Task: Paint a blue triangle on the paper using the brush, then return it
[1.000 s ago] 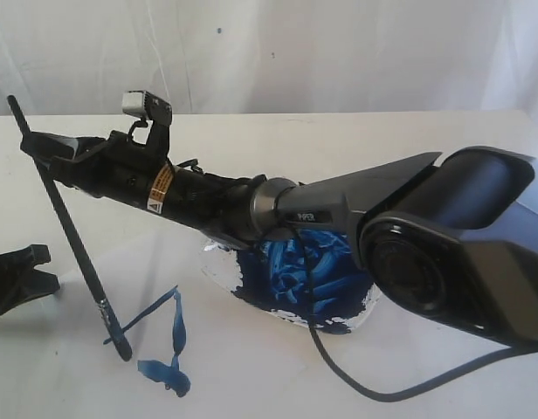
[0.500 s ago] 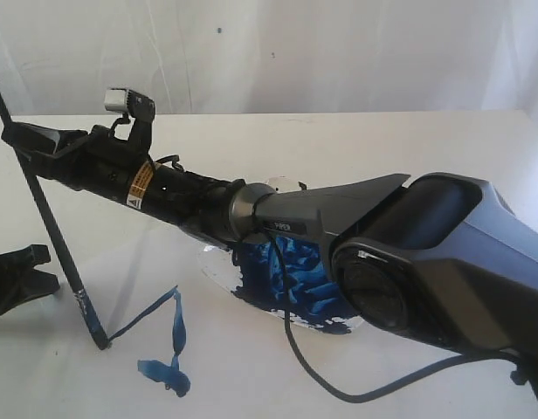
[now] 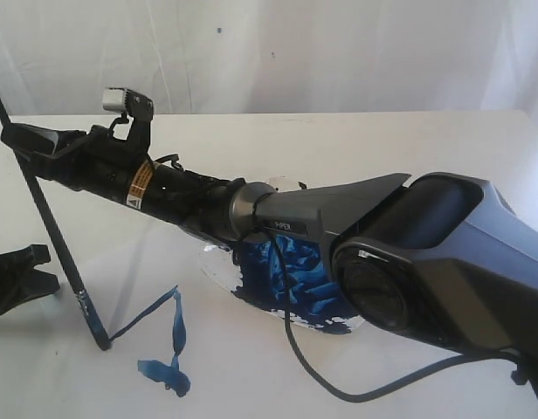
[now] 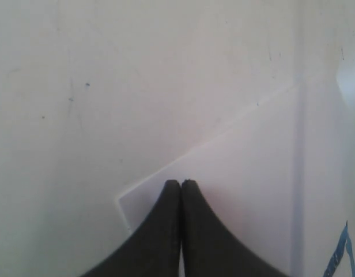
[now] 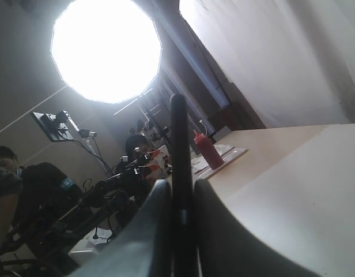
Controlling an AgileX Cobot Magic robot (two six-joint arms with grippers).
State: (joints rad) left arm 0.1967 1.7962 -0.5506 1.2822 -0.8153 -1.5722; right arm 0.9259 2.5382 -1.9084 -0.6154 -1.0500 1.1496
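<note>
the right pincer [image 3: 26,144] is clenched on the brush [image 3: 64,249], high on its handle. the slanted brush's tip meets the left corner of the blue triangle [image 3: 173,336] on the paper [image 4: 241,173]. the arm hides much of the plate [image 3: 218,272]. the left pincer [image 4: 181,183] is closed, empty, over the paper's corner.

Orange, white and black sticker [image 3: 140,183] on the wrist section of the right arm [image 3: 356,214]. Its print is too small to read. A short line of white lettering [image 3: 287,226] sits on the same arm's grey shell, just above the plate of blue paint [image 3: 251,292]. It is blurred and cannot be made out.
</note>
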